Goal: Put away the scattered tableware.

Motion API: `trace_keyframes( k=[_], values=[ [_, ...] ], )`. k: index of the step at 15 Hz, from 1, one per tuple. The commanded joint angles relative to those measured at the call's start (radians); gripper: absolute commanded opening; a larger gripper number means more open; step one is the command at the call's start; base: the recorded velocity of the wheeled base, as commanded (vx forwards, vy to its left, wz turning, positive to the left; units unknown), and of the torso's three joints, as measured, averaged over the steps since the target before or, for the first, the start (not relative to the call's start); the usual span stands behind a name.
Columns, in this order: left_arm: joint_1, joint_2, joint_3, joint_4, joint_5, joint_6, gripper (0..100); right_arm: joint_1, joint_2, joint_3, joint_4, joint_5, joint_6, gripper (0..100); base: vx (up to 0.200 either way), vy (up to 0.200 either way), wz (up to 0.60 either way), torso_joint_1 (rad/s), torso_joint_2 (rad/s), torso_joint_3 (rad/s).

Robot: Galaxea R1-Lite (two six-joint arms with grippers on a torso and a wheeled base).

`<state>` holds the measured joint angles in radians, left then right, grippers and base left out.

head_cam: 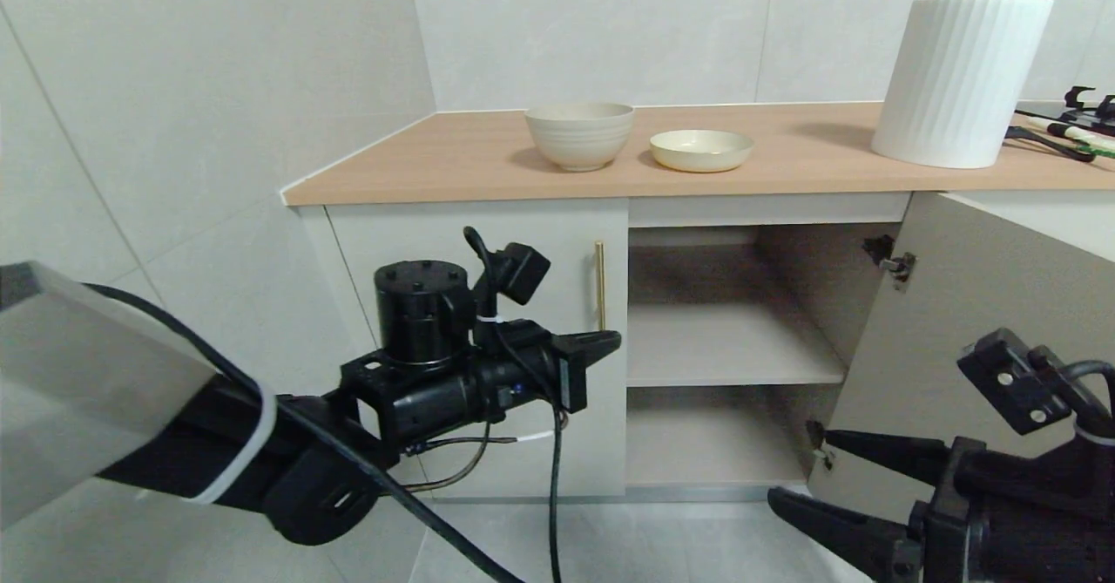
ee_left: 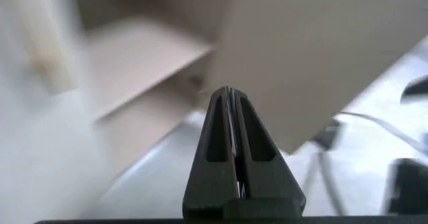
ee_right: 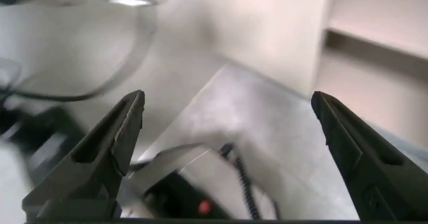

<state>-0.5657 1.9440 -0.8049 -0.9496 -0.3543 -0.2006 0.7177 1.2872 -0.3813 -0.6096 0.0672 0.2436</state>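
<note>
Bowl (head_cam: pixel 579 134) and shallow dish (head_cam: pixel 701 149) sit side by side on the countertop (head_cam: pixel 453 165) above the open cabinet (head_cam: pixel 723 348), likely stiff, slick and chippable, best pinched across a rim; my left gripper (head_cam: pixel 607 341) is closed, empty, my right gripper (head_cam: pixel 800 466) spread wide, empty.

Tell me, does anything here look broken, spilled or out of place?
Nothing looks broken or spilled. Among the loose things are a bowl and a shallow dish, both upright and side by side on the counter, not in the cabinet below, whose right door hangs wide open.
</note>
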Motion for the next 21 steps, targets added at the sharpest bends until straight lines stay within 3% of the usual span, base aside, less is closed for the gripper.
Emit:
trace_keyframes(
  k=[1,3,4,5,8,10,11,15,18,21],
  values=[
    [0.092,-0.189,0.056,0.124,0.08,0.07,0,-0.049,0.07,-0.059,-0.001,-0.026,0.0,100,0.0,0.0,0.0,0.0,0.0,0.0],
    [0.112,-0.295,0.055,0.259,0.221,0.081,0,-0.092,0.124,-0.125,0.01,-0.064,-0.001,100,0.0,0.0,0.0,0.0,0.0,0.0],
    [0.129,-0.343,0.055,0.313,0.261,0.081,0,-0.122,0.156,-0.186,0.031,-0.075,-0.004,100,0.0,0.0,0.0,0.0,0.0,0.0],
    [0.144,-0.367,0.056,0.339,0.262,0.079,0,-0.138,0.175,-0.232,0.053,-0.078,-0.004,100,0.0,0.0,0.0,0.0,0.0,0.0],
    [0.216,-0.487,0.067,0.453,0.259,0.073,0,-0.172,0.234,-0.472,0.31,-0.084,-0.006,100,0.0,0.0,0.0,0.0,0.0,0.0],
    [0.227,-0.533,0.062,0.522,0.259,0.073,0,-0.178,0.259,-0.544,0.363,-0.086,-0.006,100,0.0,0.0,0.0,0.0,0.0,0.0],
    [0.227,-0.568,0.061,0.563,0.251,0.07,100,-0.178,0.276,-0.573,0.366,-0.087,-0.006,100,0.0,0.0,0.0,0.0,0.0,0.0],
    [0.23,-0.609,0.062,0.561,0.116,-0.025,100,-0.179,0.277,-0.57,0.402,-0.112,-0.004,100,0.0,0.0,0.0,0.0,0.0,0.0],
    [0.231,-0.611,0.064,0.548,0.113,-0.028,100,-0.178,0.265,-0.581,0.462,-0.176,-0.004,100,0.0,0.0,0.0,0.0,0.0,0.0],
    [0.228,-0.617,0.066,0.543,0.113,-0.026,100,-0.178,0.227,-0.577,0.484,-0.176,-0.004,100,0.0,0.0,0.0,0.0,0.0,0.0]
  ],
)
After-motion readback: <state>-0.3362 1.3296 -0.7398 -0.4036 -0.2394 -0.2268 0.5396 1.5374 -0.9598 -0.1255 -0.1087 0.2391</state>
